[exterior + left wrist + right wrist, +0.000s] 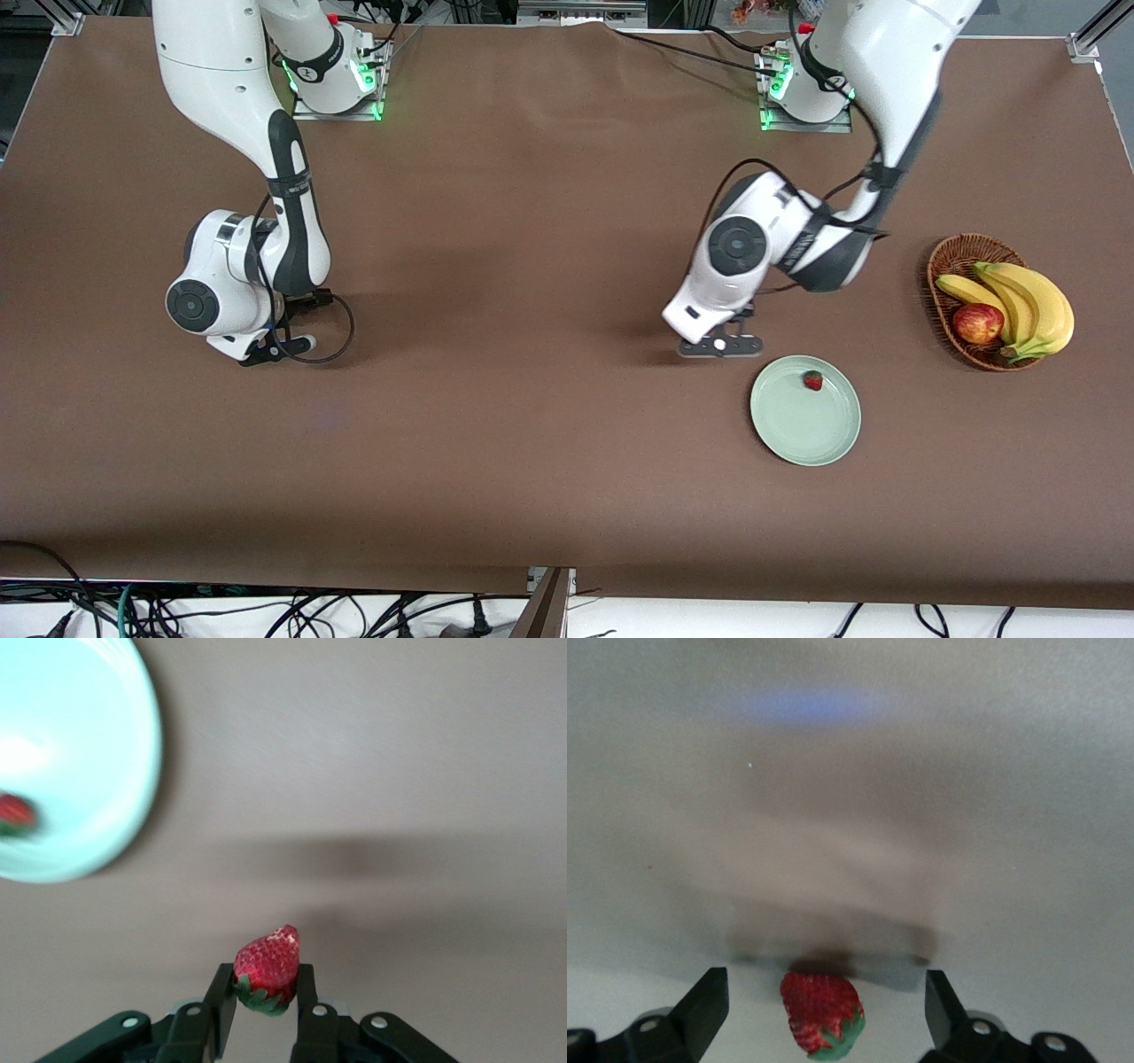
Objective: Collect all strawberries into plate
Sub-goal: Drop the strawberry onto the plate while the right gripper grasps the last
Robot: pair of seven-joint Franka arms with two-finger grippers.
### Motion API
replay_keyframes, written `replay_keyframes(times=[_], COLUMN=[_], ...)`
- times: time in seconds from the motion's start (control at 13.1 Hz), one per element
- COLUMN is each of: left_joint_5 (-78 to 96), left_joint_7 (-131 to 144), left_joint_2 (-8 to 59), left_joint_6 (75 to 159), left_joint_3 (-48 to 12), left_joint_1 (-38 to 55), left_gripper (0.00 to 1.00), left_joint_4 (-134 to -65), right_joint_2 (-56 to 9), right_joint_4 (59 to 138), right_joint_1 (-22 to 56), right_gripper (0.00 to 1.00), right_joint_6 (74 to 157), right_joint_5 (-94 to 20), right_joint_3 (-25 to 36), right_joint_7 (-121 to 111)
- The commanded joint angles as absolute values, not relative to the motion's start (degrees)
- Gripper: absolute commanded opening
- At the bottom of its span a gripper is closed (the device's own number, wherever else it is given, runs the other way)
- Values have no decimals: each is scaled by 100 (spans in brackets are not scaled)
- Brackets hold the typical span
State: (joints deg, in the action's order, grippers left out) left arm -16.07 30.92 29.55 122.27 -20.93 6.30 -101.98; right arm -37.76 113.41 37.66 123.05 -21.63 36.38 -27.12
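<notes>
While left hand (264, 992) pinches strawberry (267, 966); right strawberry (821, 1013) between spread fingers (704, 1003).

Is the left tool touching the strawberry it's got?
Touching. The left wrist view shows the left tool shut on a strawberry, both fingers pressed against its sides.

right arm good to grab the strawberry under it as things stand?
Probably yes. The right end effector is open with the strawberry lying between its fingers on the bare table, nothing else close by. The left end effector, shut on another strawberry near the plate, is well clear.
</notes>
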Motion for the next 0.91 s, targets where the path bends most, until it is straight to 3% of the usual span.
replay_keyframes(times=[0.0,0.23,0.38,0.53,0.76,0.84], left_joint_5=[-1723,-1731,-1740,-1662,-1652,-1644], left_joint_7=[1430,-250,-1226,-2280,-3004,-3041], left_joint_2=[2795,2891,3119,3435,3726,3831], left_joint_6=[12138,12374,12847,13418,13895,13991], left_joint_3=[-2171,-2162,-2153,-2162,-2162,-2162], left_joint_1=[89,-271,-465,-772,-940,-967], left_gripper=[0,0,0,0,0,17], left_joint_4=[-10292,-10240,-10230,-10222,-10213,-10204], right_joint_2=[-3524,-3524,-3524,-3533,-3568,-3603], right_joint_4=[11584,11575,11566,11531,11225,11050], right_joint_1=[3779,3779,3771,3771,3779,3805], right_gripper=[78,41,26,20,19,19], right_joint_6=[12261,12129,12120,12129,12120,12129], right_joint_5=[-2285,-2285,-2285,-2294,-2521,-2644], right_joint_3=[3630,3630,3630,3630,3577,3534], right_joint_7=[-2857,-2856,-2848,-2839,-2778,-2760])
